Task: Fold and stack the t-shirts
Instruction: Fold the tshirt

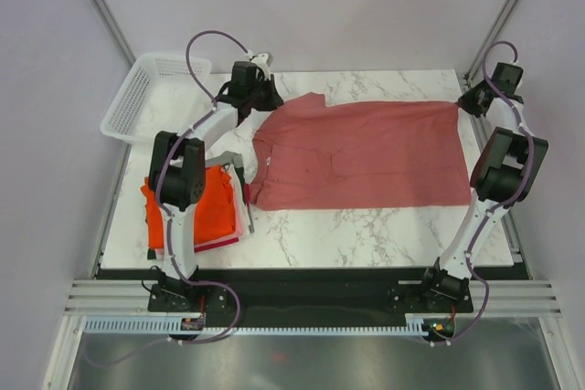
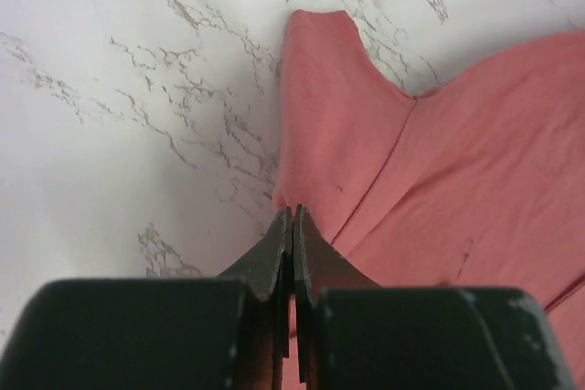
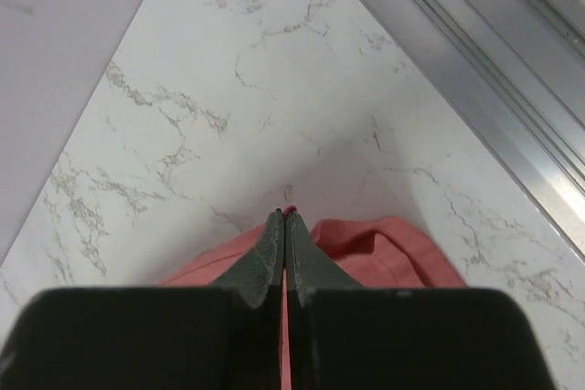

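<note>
A dusty pinkish-red t-shirt (image 1: 366,157) is spread out over the marble table (image 1: 366,226), its far edge lifted by both grippers. My left gripper (image 1: 265,107) is shut on the shirt's far left edge, beside a sleeve (image 2: 324,89) that points away from the fingertips. The cloth (image 2: 457,162) shows between the left gripper's (image 2: 292,214) closed jaws. My right gripper (image 1: 460,104) is shut on the shirt's far right corner (image 3: 384,244), where a little cloth bunches up; the right gripper's (image 3: 285,216) jaws also pinch cloth. A stack of folded t-shirts, bright orange-red (image 1: 218,207) on top, sits at the near left.
A white mesh basket (image 1: 146,93) stands at the far left corner, partly off the table. An aluminium frame rail (image 3: 475,70) runs close along the table's right edge, and grey walls enclose the back and sides.
</note>
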Controlling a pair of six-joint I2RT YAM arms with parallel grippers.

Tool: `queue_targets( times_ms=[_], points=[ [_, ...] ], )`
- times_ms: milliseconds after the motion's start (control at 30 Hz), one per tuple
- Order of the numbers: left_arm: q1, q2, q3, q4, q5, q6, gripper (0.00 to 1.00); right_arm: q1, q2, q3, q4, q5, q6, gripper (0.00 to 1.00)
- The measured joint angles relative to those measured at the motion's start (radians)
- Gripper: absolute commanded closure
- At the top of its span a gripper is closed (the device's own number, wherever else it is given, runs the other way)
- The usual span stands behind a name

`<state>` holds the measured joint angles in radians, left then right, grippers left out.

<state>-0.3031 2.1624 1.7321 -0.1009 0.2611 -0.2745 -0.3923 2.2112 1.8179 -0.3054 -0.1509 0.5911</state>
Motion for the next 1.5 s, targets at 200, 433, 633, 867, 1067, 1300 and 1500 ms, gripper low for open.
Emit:
queue_targets(
  times_ms=[200,433,633,867,1067,1300,1500],
  points=[
    [-0.014,-0.143,-0.188,0.098,-0.031,0.037,0.98,-0.011,-0.079,-0.125,0.016,-0.010,0.016,1.00],
    [-0.042,-0.249,-0.332,0.195,-0.088,0.070,0.98,-0.041,-0.190,-0.259,0.043,-0.010,0.032,1.00],
    [-0.059,-0.280,-0.426,0.259,-0.114,0.084,0.98,-0.079,-0.274,-0.356,0.079,-0.014,0.049,1.00],
    [-0.066,-0.350,-0.582,0.326,-0.158,0.087,0.98,-0.100,-0.332,-0.452,0.097,-0.020,0.068,1.00],
    [-0.085,-0.426,-0.661,0.388,-0.182,0.087,0.98,-0.114,-0.396,-0.531,0.119,-0.021,0.084,1.00],
    [-0.109,-0.460,-0.726,0.417,-0.206,0.087,0.98,-0.130,-0.447,-0.607,0.142,-0.021,0.097,1.00],
    [-0.121,-0.496,-0.783,0.419,-0.214,0.087,0.98,-0.140,-0.459,-0.674,0.163,-0.021,0.104,1.00]
  ],
)
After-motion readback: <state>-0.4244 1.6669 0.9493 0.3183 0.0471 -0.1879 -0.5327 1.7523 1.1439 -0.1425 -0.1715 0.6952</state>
